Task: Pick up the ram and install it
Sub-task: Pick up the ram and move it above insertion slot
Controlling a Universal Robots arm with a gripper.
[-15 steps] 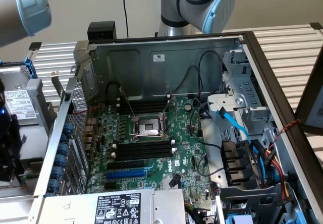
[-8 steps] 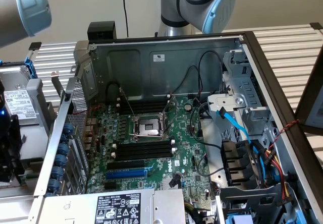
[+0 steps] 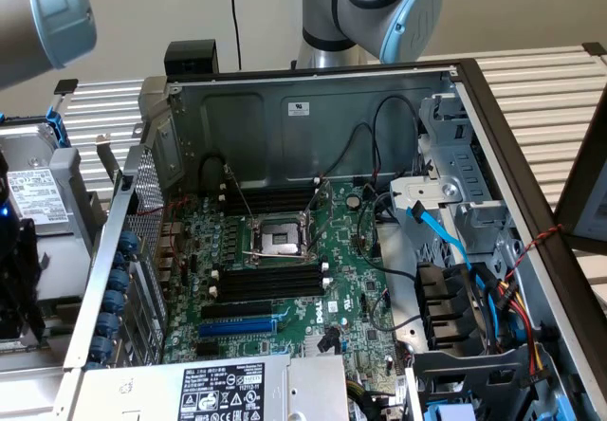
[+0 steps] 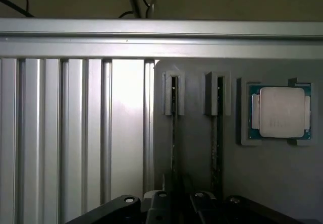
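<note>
Two thin ram sticks stand on edge in slots of a grey holder point(image 4: 197, 148): one ram point(image 4: 173, 133) and a second one point(image 4: 217, 133) beside it. My gripper point(image 4: 179, 200) hangs right over the near end of the first stick, its black body along the edge of the wrist view. Nothing is visibly lifted out of the holder. In the exterior view the open computer case shows the motherboard point(image 3: 351, 298) with black memory slots point(image 3: 270, 279) below the processor socket point(image 3: 280, 241) and more slots point(image 3: 270, 198) above it.
A processor chip point(image 4: 281, 112) lies in its own recess of the holder. Ribbed aluminium table rails point(image 4: 75, 133) run beside it. Inside the case are a blue expansion slot point(image 3: 237, 327), loose cables point(image 3: 455, 250), a drive cage point(image 3: 465, 203) and the power supply point(image 3: 228, 388). An arm joint point(image 3: 47, 13) looms at the exterior view's left.
</note>
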